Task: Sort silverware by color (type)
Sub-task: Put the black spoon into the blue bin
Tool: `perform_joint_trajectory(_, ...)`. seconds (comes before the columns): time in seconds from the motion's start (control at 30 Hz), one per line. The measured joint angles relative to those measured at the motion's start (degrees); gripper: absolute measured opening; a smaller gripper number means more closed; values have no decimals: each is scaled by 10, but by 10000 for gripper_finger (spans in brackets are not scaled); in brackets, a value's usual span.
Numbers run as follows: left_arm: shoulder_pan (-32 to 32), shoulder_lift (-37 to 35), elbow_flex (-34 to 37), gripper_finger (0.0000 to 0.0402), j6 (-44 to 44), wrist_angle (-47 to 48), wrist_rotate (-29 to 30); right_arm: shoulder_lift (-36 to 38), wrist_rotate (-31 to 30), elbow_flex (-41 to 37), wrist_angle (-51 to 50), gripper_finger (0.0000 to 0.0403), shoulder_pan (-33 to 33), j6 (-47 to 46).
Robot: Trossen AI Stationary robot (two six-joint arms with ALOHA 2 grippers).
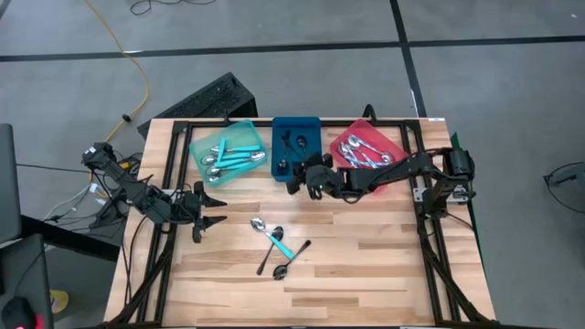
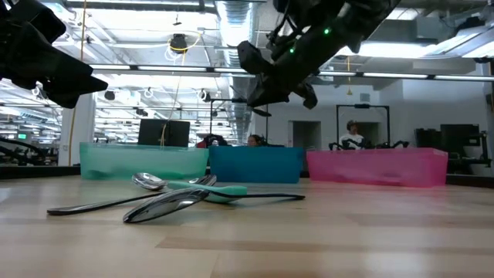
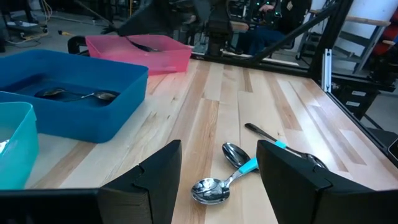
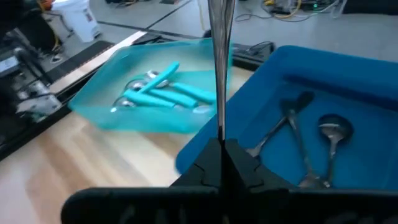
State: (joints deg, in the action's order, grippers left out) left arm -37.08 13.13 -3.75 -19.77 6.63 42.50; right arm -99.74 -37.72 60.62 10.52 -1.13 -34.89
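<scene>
Right gripper (image 4: 219,149) pinching thin dark spoon (image 4: 219,68) | over blue tray (image 4: 348,81)

Spoons (image 2: 174,199) heaped on desk (image 2: 324,239), in front of teal tray (image 2: 143,162). Blue tray (image 2: 257,164) beside teal tray, pink tray (image 2: 378,167) beyond. Dark arm (image 2: 301,46) above blue tray.

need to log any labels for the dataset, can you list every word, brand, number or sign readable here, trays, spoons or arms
None: no readable text in any view.
The teal tray, blue tray, pink tray and the spoons on the table carry no visible print.
Background screens in the low view are too small to read.
</scene>
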Motion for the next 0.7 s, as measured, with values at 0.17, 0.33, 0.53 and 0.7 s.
perform_joint_trajectory(0.17,0,0,0,194,0,0,1,0,7,0,-2,19,-45,0)
perform_joint_trajectory(0.33,0,0,0,194,-2,0,3,-5,78,0,-6,19,-94,-18)
perform_joint_trajectory(0.53,0,0,0,194,-3,0,4,-37,120,6,-20,19,-128,-41)
perform_joint_trajectory(0.7,0,0,0,194,-5,0,4,-65,138,19,-58,19,-139,-37)
